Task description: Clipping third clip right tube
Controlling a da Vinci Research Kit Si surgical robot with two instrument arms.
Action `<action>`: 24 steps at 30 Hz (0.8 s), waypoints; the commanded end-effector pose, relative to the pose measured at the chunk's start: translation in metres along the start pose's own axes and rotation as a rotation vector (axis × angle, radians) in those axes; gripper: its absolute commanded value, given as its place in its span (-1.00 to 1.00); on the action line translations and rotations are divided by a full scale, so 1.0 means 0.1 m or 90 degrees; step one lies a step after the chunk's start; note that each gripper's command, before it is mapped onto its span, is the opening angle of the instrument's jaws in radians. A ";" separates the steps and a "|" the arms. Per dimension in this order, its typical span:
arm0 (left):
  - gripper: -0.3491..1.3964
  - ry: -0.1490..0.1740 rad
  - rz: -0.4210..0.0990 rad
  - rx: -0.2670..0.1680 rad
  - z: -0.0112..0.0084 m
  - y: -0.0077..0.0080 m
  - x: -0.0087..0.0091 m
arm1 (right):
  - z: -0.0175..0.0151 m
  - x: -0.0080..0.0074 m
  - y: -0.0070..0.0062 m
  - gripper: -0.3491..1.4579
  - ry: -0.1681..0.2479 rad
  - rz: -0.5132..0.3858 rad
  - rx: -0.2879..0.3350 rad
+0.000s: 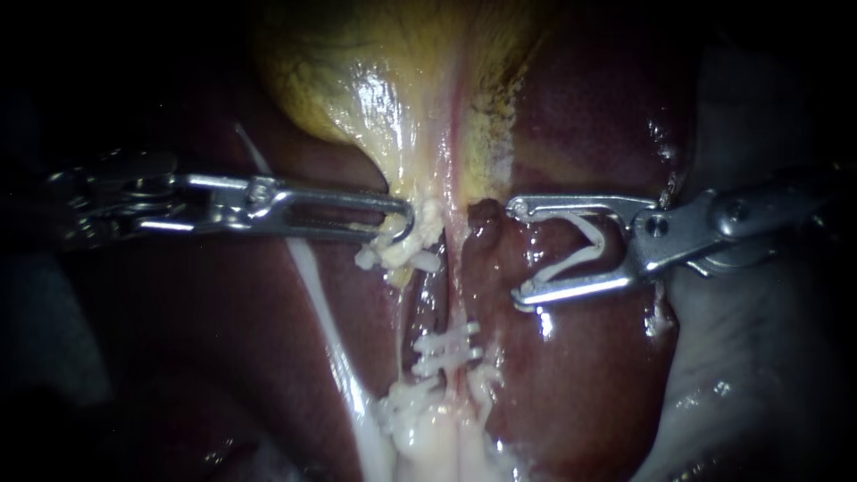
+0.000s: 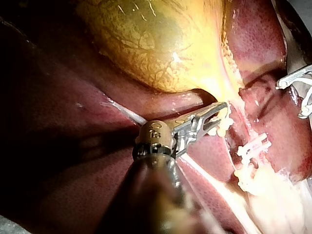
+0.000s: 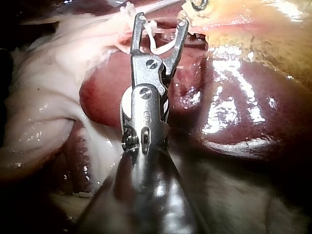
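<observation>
- Right tube [image 1: 457,303] just ahead of right instrument [image 1: 520,254]; pincer grasping spread clip [image 1: 585,254].
- Straddle tube fully, clear of placed clips [image 1: 446,348], before squeezing.
- Left instrument [image 1: 406,223] pincer clenched on gallbladder neck [image 1: 415,178].

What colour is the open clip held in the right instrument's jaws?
White; the clip shows best in the endoscope view.

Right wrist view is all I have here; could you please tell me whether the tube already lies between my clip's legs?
Observer: Not yet; the endoscope view shows the clip in the right instrument short of the tube.
Operator: Are clips on it already?
Observer: Two white clips cross it, further from the gallbladder.
Operator: And my left instrument?
Observer: The left instrument has its jaws shut on the gallbladder's neck.
</observation>
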 end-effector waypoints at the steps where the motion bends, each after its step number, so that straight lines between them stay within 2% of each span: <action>1: -1.00 0.001 0.000 0.001 -0.002 -0.001 0.000 | 0.000 0.000 0.000 -0.06 0.000 0.000 0.000; 4: -1.00 0.003 -0.001 0.003 -0.012 -0.004 -0.001 | 0.000 0.000 0.000 -0.06 0.000 0.000 0.000; 7: -1.00 0.008 -0.004 0.007 -0.035 -0.011 -0.007 | 0.000 0.000 -0.001 -0.06 0.000 0.000 0.000; 15: -1.00 -0.021 -0.015 0.000 -0.099 -0.033 -0.021 | 0.001 0.000 -0.001 -0.06 0.001 0.000 0.004; 20: -1.00 -0.025 -0.019 0.000 -0.111 -0.043 -0.026 | 0.003 -0.001 -0.001 -0.06 -0.005 -0.004 0.004; 22: -1.00 -0.025 -0.016 -0.001 -0.111 -0.045 -0.025 | 0.007 -0.002 -0.002 -0.06 -0.012 0.006 0.005; 24: -1.00 -0.025 -0.012 -0.002 -0.111 -0.047 -0.024 | 0.014 -0.005 -0.003 -0.06 -0.031 0.020 0.007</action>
